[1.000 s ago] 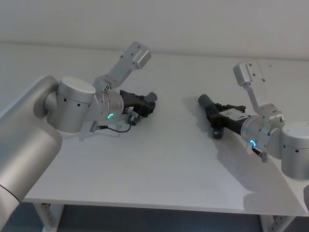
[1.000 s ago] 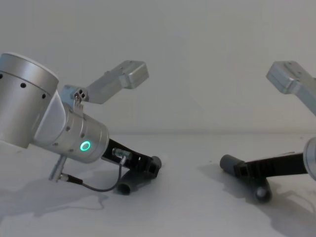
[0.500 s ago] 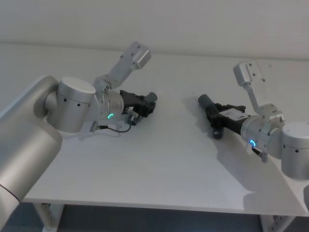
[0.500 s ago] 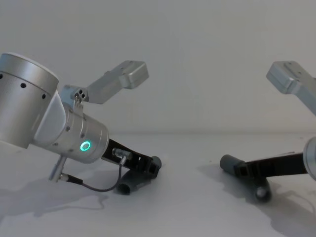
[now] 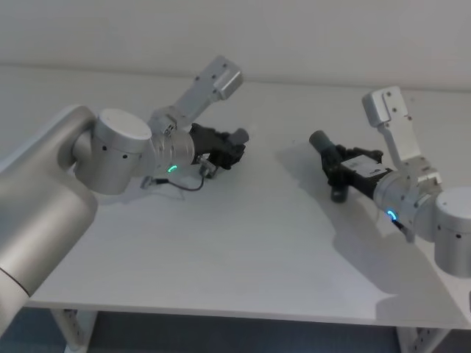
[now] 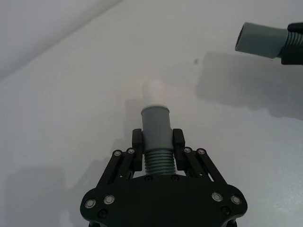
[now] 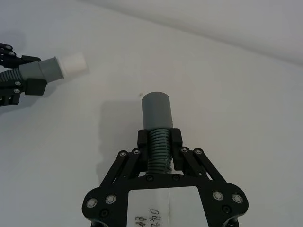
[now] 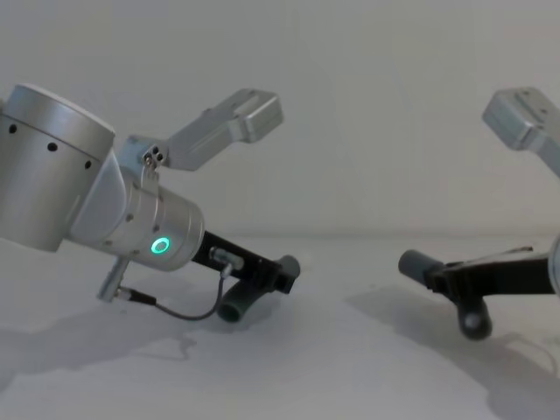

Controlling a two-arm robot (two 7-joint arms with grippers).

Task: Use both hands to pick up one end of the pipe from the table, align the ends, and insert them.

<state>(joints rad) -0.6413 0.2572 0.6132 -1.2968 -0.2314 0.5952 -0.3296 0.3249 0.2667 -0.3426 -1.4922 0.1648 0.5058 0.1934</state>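
Observation:
My left gripper (image 5: 225, 151) is shut on one dark grey pipe piece (image 6: 156, 127) by its ribbed section. The piece's narrow pale tip (image 6: 155, 92) points forward, and its bent end (image 8: 234, 307) hangs just above the white table (image 5: 243, 250). On the other side, my right gripper (image 5: 341, 166) is shut on the second grey piece (image 7: 156, 111), whose open round mouth (image 5: 319, 139) faces the left gripper. Its lower end (image 8: 475, 323) hangs down. The two ends stand well apart across the table. The left wrist view shows the right piece (image 6: 261, 39) far off. The right wrist view shows the left piece (image 7: 56, 68).
A plain wall rises behind the table (image 8: 332, 367). The table's front edge (image 5: 221, 312) runs along the bottom of the head view. A thin black cable (image 8: 175, 311) loops under the left wrist.
Both grippers have risen with their pipe pieces, which rested on or near the table before. The left gripper also moved a little toward the centre.

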